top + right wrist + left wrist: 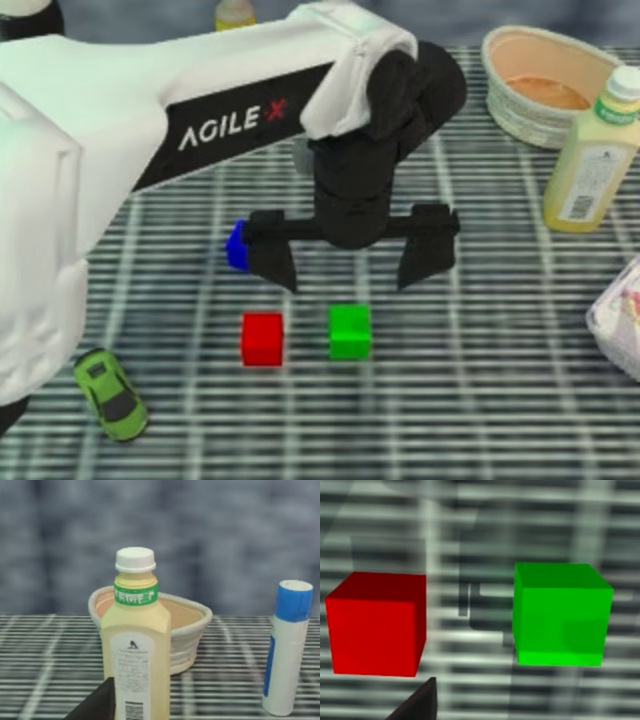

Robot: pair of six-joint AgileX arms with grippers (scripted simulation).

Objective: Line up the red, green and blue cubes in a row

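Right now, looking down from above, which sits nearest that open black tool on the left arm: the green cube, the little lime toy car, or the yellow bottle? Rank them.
Measured from the left tool in the top view:
1. Bright green plain cube, just below the tool, near the table's middle.
2. Pale yellow plastic bottle with white cap, far right.
3. Lime-green toy car, lower left corner.
The bottle and car are nearly level; I would not insist on their order.

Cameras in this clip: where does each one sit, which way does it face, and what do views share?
Top view: above the table, looking down; left arm's open left gripper over the red cube, green cube, blue cube.
Left wrist: faces down at red and green, shared with top.
Right wrist: faces the bottle and bowl, shared with top.
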